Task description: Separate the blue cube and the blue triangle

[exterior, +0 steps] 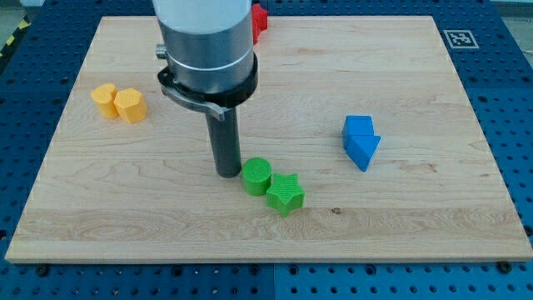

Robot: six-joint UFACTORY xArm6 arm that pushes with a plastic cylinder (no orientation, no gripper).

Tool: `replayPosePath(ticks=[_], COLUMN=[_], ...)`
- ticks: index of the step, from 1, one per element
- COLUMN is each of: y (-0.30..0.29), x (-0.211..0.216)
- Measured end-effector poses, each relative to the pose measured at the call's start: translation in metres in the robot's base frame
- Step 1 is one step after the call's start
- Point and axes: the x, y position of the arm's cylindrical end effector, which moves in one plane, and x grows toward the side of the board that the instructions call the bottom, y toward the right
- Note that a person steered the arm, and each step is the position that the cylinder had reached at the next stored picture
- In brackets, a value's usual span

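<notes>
Blue cube and blue triangle sit touching on the counter, right side, triangle on the near side. Prob light hard plastic, will slide easy. No claw here, so open/closed n/a; my tip is well left, just beside the green cylinder. I'd push at the seam btw them.

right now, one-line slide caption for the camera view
My tip rests beside the green cylinder, far left of the touching blue cube and blue triangle.
</notes>
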Motion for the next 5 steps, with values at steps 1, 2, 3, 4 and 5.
replayPosePath(ticks=[1, 2, 3, 4, 5], y=[0.007, 0.006, 0.006, 0.007, 0.007], x=[0.012, -0.004, -0.015, -0.015, -0.015])
